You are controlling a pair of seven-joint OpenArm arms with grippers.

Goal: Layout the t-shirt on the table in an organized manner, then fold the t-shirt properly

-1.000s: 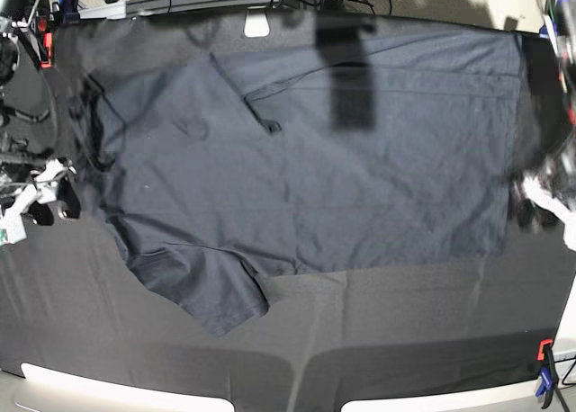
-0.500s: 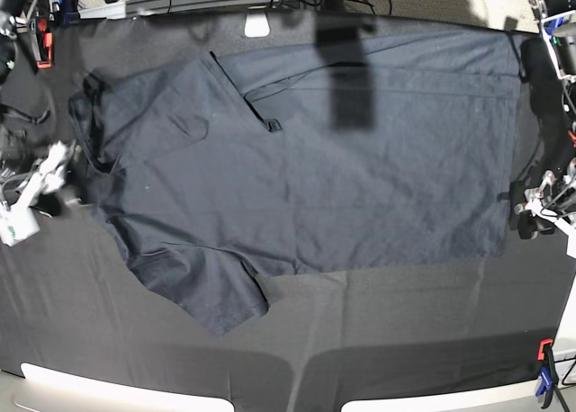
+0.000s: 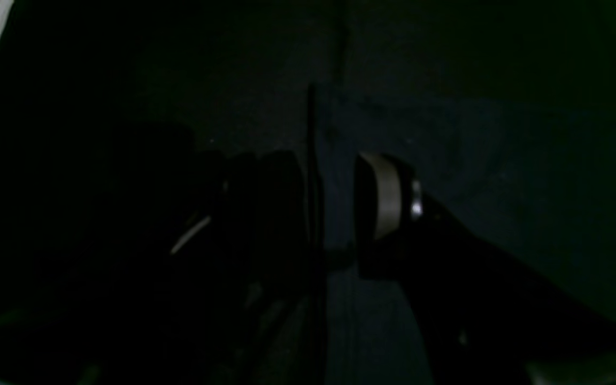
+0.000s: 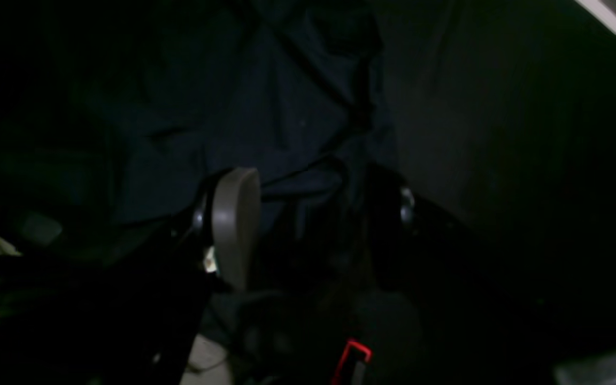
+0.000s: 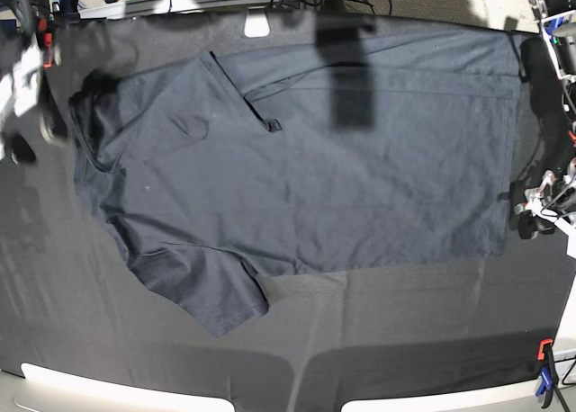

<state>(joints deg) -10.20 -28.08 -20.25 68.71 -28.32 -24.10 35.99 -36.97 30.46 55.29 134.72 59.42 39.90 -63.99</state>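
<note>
Charcoal-navy fabric covered most of the black-clothed bench (image 5: 378,340), and on that showing the laying-out step looked close to done while the folding had not begun. At the far left of the base view the right claw (image 5: 20,102) was a blur lifted beside the collar end; its wrist view showed the jaws standing wide apart with nothing between them, hanging over the rumpled neck region. Next to it, the t-shirt (image 5: 315,178) lay spread sideways, collar and shoulders to the left and hem to the right. The near sleeve (image 5: 211,295) splayed out flat toward the front edge, but the far sleeve (image 5: 238,93) was doubled over onto the chest in a triangular flap, and the shoulder area by the collar carried bunched creases. Through the middle the body lay fairly smooth, with only shallow wrinkles, and the hem on the right ran straight. At the right edge the left claw (image 5: 531,216) sat low just beside the hem's near corner; its own view showed the jaws parted and empty, one pad (image 3: 385,195) over the shirt's edge. My judgement was that unfolding the far sleeve and smoothing the shoulder remained before any fold could be made.
</note>
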